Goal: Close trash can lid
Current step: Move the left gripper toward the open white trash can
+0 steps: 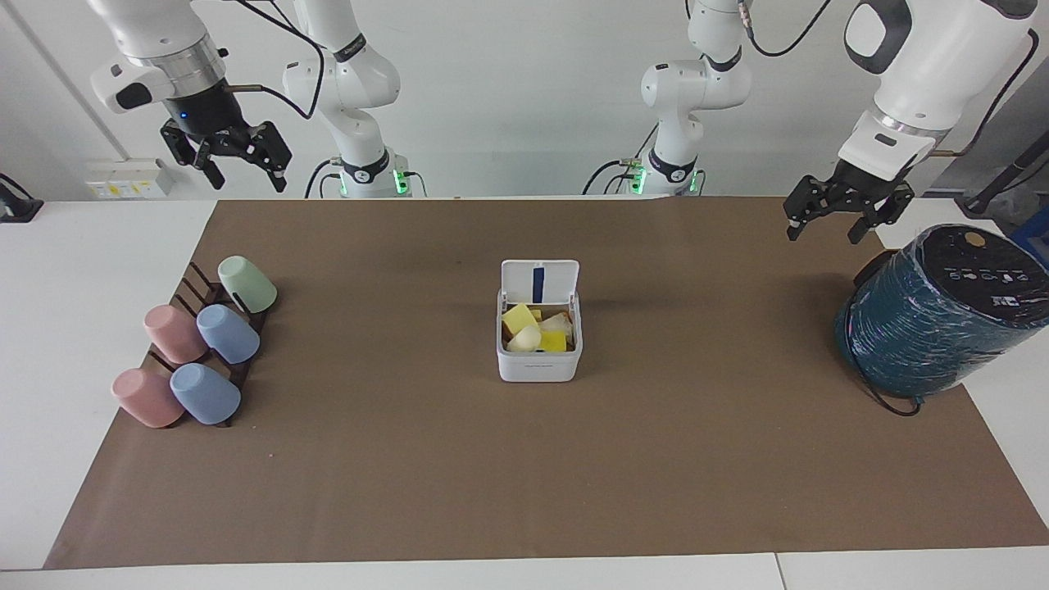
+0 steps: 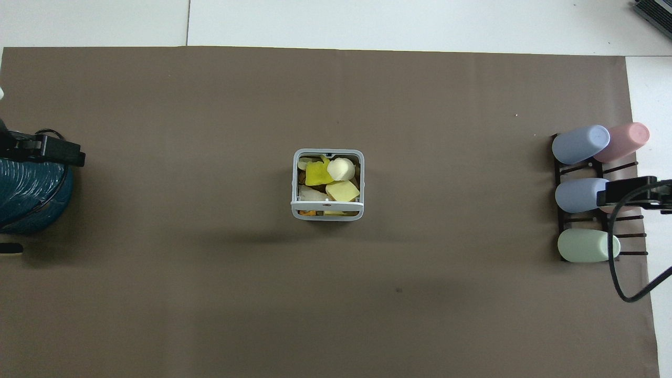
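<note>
The small white trash can [image 1: 539, 367] stands in the middle of the brown mat, filled with yellow and white scraps. Its lid [image 1: 539, 281] stands upright and open at the can's edge nearer to the robots, with the dark blue strip on its underside showing. In the overhead view the can [image 2: 294, 181] shows from above and the lid [image 2: 327, 202] edge-on. My right gripper [image 1: 246, 174] hangs open and empty high over the right arm's end of the table. My left gripper [image 1: 826, 228] hangs open and empty beside the teal cylinder. Both are well away from the can.
A dark rack with several pastel cups [image 1: 197, 352] lies at the right arm's end of the mat. A large teal wrapped cylinder with a black top [image 1: 934, 319] and a black cable stands at the left arm's end. The brown mat [image 1: 524, 475] covers the table.
</note>
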Robot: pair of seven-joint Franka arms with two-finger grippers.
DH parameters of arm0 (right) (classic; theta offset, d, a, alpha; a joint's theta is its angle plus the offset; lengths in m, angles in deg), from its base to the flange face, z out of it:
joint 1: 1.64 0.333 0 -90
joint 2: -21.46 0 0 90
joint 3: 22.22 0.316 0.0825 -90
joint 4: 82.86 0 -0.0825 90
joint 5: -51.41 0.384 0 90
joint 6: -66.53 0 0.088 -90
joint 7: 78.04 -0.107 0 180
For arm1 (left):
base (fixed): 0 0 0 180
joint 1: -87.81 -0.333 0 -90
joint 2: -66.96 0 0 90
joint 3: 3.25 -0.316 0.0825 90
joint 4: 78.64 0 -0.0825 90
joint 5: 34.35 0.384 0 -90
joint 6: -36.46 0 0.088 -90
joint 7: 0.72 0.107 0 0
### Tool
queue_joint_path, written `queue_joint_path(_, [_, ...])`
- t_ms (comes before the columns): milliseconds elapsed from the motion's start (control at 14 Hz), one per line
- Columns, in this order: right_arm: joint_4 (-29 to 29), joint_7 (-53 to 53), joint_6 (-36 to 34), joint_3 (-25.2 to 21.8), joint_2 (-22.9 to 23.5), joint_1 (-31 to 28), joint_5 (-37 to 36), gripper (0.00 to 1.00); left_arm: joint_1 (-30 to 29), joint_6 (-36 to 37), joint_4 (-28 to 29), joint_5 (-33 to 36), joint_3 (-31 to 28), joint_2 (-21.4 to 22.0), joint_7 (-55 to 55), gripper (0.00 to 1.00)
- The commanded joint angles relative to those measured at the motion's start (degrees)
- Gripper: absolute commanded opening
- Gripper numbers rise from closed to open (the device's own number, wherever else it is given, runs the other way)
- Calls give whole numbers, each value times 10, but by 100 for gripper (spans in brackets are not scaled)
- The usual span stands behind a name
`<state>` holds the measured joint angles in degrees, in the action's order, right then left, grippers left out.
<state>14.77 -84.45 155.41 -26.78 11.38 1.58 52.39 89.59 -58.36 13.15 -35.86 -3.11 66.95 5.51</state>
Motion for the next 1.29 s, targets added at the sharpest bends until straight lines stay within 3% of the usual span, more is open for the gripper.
queue_joint_path(0, [5, 11, -7, -1, -8, -2, 4, 100, 3, 3, 17, 6, 1, 17, 1, 100])
queue_joint_path(357, [5, 11, -3, 0, -8, -2, 4, 100, 3, 25, 18, 6, 5, 20, -1, 100])
queue_joint_path(714, [-5, 15, 0, 9, 0, 6, -5, 100, 11, -2, 18, 6, 6, 19, 0, 100])
queue_joint_path(1000, [-54, 17, -19, 9, 58, 0, -12, 100, 53, -28, 35, 6, 6, 21, -3, 100])
queue_joint_path(1214, [-53, 13, -22, 9, 68, 2, -8, 100, 108, -59, 74, 6, 6, 40, -40, 100])
